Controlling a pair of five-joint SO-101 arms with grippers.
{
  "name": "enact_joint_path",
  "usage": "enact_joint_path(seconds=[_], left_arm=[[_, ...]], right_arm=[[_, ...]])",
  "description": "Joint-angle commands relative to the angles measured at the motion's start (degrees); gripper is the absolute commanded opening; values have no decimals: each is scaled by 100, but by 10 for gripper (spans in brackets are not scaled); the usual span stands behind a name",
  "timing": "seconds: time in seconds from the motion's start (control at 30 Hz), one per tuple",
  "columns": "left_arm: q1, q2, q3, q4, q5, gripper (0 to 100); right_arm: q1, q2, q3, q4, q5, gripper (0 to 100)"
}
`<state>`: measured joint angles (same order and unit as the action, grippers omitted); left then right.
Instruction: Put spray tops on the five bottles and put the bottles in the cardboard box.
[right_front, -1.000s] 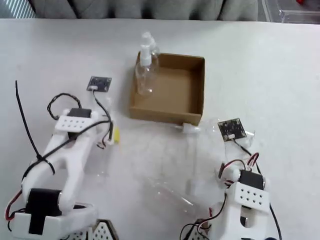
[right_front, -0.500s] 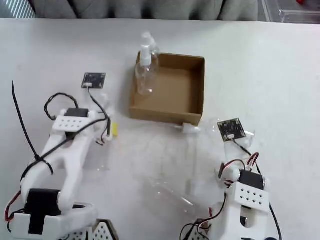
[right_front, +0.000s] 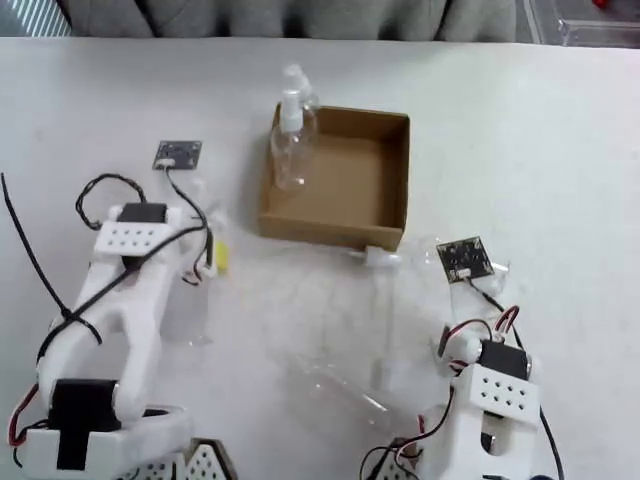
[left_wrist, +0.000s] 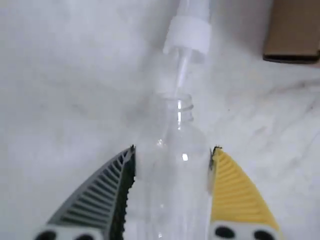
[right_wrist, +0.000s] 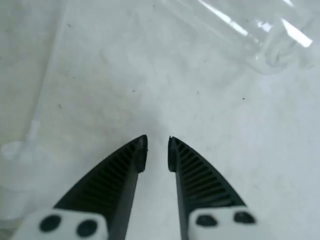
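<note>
Jaws on my right gripper (right_wrist: 157, 150) are barely parted with nothing between them, low over the table (right_wrist: 100, 75). Just ahead, a spare bottle (right_wrist: 235, 27) is lying on its side, a spray top (right_wrist: 20, 160) loose nearby. Over to my left gripper (left_wrist: 172, 152): it's pinching a clear bottle (left_wrist: 175, 125) by the body. A second top (left_wrist: 187, 32) sits just past it, tube dipping to the bottle's mouth. Farthest out is the box (right_front: 400, 180), with two capped bottles (right_front: 290, 145) upright in its far left corner.

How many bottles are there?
5: two capped bottles standing in the cardboard box, an open bottle in the left tool, two more bottles lying by the right arm. Others may be hidden.
</note>
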<state>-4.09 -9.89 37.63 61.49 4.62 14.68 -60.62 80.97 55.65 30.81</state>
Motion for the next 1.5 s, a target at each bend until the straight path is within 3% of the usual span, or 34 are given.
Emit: enact_joint_path(seconds=[0.0, 0.23, 0.33, 0.97, 1.27, 1.37, 1.47], left_arm=[[-215, -778, -176, 97, 18, 19], [-207, -2378, 633, 167, 26, 19], [-286, -2756, 607, 598, 18, 20], [-338, -3811, -1565, 2910, 18, 20], [-295, -3802, -1538, 2901, 141, 20], [-127, -3811, -1134, 2558, 791, 37], [286, -3811, -378, 2057, 1275, 129]], right_arm=[[40, -66, -35, -110, 53, 49], [40, -66, -35, -110, 53, 49], [40, -66, -35, -110, 53, 49], [48, -66, -35, -84, 53, 49], [48, -66, -35, -84, 53, 49], [48, -66, -35, -84, 53, 49], [48, -66, -35, -84, 53, 49]])
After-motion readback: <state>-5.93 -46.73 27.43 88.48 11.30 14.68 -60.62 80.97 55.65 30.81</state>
